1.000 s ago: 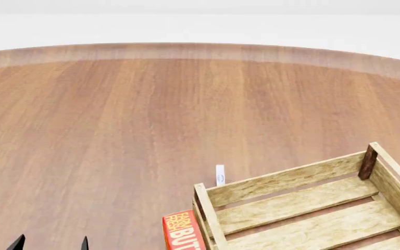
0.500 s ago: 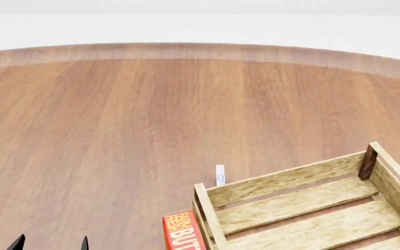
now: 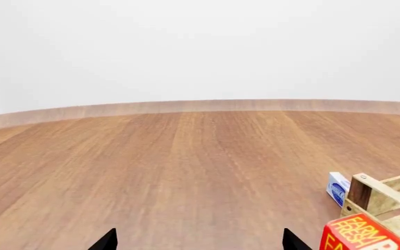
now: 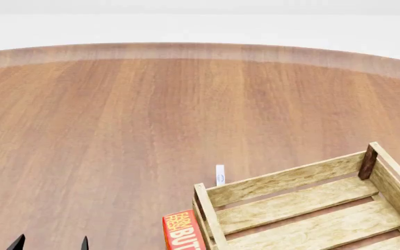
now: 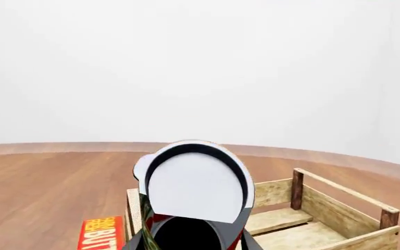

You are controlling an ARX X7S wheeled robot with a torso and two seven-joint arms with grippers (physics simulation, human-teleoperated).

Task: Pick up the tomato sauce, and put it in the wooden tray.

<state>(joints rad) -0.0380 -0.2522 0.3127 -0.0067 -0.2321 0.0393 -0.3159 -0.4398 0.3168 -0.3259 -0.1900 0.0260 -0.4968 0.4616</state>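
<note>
The tomato sauce can [image 5: 196, 187] fills the middle of the right wrist view, its silver-white top facing the camera, with red label and a green band at its sides. My right gripper [image 5: 193, 244] is shut on it and holds it in the air in front of the wooden tray [image 5: 339, 190]; this gripper is out of the head view. The wooden tray [image 4: 283, 179] sits at the lower right of the table and also shows in the left wrist view [image 3: 384, 190]. My left gripper [image 4: 50, 244] is open and empty above the table, left of the tray; its tips also show in the left wrist view [image 3: 198, 242].
A red butter box [image 4: 183, 232] stands against the tray's left end, also in the left wrist view [image 3: 356, 234] and the right wrist view [image 5: 101, 234]. A small white-and-blue box [image 4: 220, 175] stands behind the tray's near corner, also in the left wrist view [image 3: 337, 188]. The round wooden table [image 4: 151, 114] stretches far.
</note>
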